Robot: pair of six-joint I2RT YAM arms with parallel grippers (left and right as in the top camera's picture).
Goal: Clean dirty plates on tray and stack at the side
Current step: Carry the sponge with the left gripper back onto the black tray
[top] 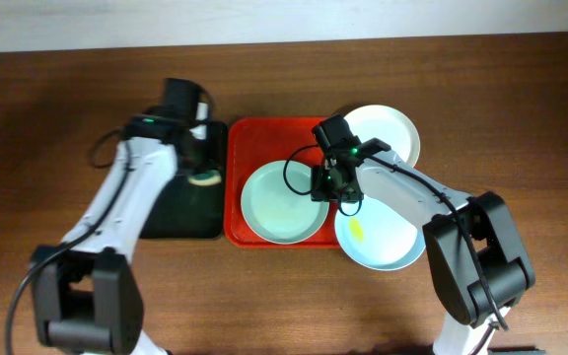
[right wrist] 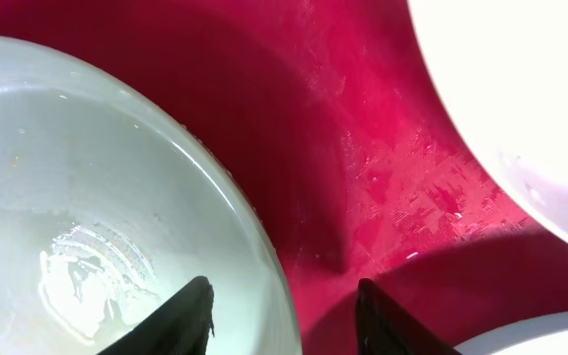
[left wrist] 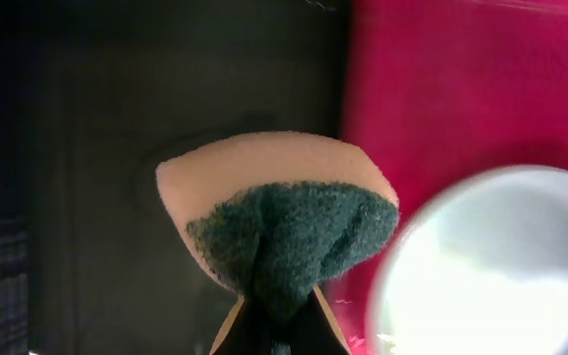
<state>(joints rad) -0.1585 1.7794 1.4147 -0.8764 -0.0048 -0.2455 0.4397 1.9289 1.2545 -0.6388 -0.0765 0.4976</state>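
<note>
A pale blue plate (top: 282,204) lies on the red tray (top: 264,138); its wet inside shows in the right wrist view (right wrist: 87,227). My right gripper (top: 331,187) is open, its fingers (right wrist: 284,311) straddling that plate's right rim. A second pale blue plate (top: 381,240) with a yellow smear overlaps the tray's right front corner. A white plate (top: 388,131) lies at the tray's back right (right wrist: 521,108). My left gripper (top: 203,176) is shut on a sponge (left wrist: 279,222), yellow with a green scouring face, over the black tray (top: 190,212).
The black tray (left wrist: 97,148) sits just left of the red tray (left wrist: 442,99) on the brown wooden table (top: 57,118). A black cable loops over the pale blue plate beside my right wrist.
</note>
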